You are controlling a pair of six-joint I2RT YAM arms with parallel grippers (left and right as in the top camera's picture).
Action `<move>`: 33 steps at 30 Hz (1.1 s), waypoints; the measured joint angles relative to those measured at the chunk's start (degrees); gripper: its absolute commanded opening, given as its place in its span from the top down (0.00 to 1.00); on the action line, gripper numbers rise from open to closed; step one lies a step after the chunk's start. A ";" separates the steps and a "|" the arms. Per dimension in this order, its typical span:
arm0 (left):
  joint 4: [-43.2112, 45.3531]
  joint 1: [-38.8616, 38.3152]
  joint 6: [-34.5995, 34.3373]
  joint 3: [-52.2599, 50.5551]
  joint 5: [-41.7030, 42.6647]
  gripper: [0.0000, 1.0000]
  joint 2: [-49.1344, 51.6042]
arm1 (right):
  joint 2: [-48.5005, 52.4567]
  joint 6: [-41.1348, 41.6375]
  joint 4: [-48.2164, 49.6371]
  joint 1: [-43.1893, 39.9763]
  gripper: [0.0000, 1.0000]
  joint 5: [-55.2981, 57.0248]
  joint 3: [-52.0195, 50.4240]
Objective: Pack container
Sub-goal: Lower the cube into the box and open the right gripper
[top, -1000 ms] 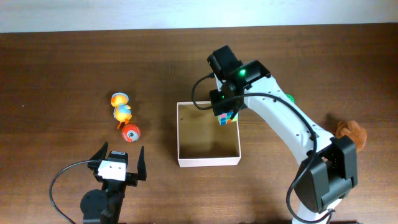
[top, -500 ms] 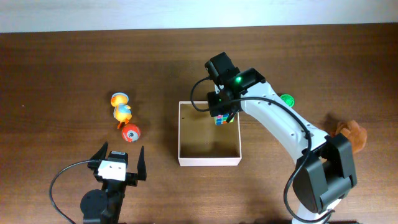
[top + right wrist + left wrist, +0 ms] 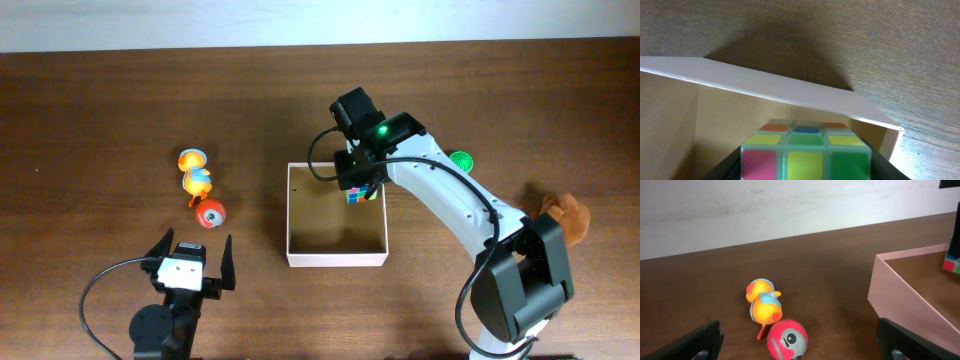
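I held the right claw (image 3: 362, 188) clenched on the multicoloured plastic puzzle cube (image 3: 361, 194) above the far right corner of the square cream-walled cardboard container (image 3: 336, 259) on the brown wooden bench (image 3: 100, 120), judging it should descend clear of both walls before release.
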 measured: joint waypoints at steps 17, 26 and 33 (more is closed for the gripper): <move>0.00 0.00 0.00 0.00 0.02 0.01 0.00 | 0.00 4.11 -0.85 0.00 0.31 3.19 0.00; 0.00 0.00 0.00 0.00 0.02 0.01 0.00 | 0.00 4.24 -0.31 0.04 0.22 3.10 0.00; 0.00 0.00 -0.02 0.00 0.02 0.01 0.00 | 0.00 -0.37 2.05 0.59 0.43 -1.22 0.00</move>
